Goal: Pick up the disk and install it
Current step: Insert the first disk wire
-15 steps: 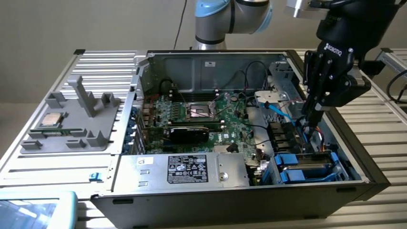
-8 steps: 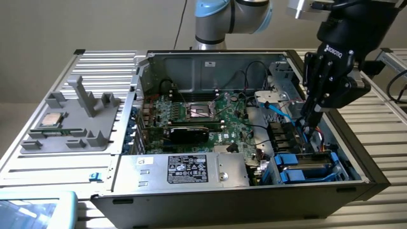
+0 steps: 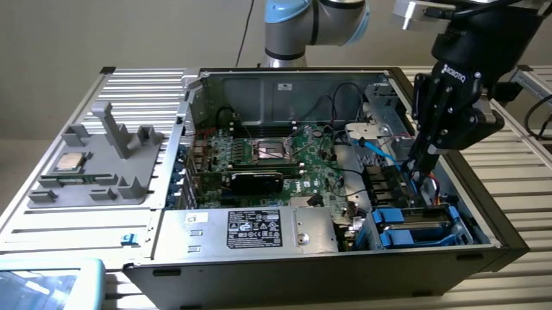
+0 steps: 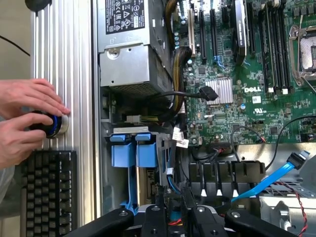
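The disk [image 3: 420, 223], grey-silver in a bright blue carrier, lies in the drive bay at the front corner of the open computer case [image 3: 172, 194], on the exterior view's right. In the wrist view the blue end tabs of the disk [image 4: 131, 150] stick out of the bay. My gripper [image 3: 423, 158] hangs just above the bay and points down into the case. It is part open, with no hold on the disk that I can see. Its dark fingers [image 4: 163, 217] stand close together over the cables beside the bay.
A silver power supply [image 3: 250, 229] sits beside the bay, with the green motherboard [image 3: 285, 155] behind it. A blue cable [image 3: 371, 143] runs near the gripper. A grey tray [image 3: 86, 174] holds a processor chip [image 3: 69, 163]. A person's hands [image 4: 24, 118] rest by a keyboard [image 4: 47, 192].
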{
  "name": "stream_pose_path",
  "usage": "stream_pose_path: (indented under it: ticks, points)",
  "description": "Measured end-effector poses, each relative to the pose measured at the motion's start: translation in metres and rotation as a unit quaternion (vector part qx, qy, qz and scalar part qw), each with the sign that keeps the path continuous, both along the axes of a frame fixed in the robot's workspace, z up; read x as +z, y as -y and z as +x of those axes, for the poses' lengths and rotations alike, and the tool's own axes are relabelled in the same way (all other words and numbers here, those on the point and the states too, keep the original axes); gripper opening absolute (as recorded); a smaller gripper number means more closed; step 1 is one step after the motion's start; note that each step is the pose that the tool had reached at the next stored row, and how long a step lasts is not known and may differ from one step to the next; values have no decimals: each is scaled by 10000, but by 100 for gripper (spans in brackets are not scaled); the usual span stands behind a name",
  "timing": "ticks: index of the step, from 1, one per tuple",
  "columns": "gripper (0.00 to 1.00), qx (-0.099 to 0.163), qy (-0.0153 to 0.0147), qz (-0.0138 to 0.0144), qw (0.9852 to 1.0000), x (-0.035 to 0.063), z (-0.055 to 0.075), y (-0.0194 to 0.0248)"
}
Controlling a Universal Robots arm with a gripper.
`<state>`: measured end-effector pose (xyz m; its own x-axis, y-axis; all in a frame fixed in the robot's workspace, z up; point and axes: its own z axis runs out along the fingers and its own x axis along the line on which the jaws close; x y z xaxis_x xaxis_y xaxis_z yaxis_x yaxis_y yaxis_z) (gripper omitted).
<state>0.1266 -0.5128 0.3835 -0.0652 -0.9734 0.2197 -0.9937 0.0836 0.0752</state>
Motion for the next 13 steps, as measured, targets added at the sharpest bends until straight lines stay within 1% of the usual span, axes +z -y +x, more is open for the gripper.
stream_pose_path:
  ticks: [3, 6, 7, 8, 13]
  points:
    - [25, 0, -1, 53, 10000, -4, 1, 20]
    - [25, 0, -1, 134, 9999, -4, 2, 35]
    - [25, 0, -1, 153, 9999, -4, 1, 41]
    - [25, 0, -4, 161, 9999, -5, 1, 46]
    - [25, 0, -16, 176, 9998, -4, 2, 71]
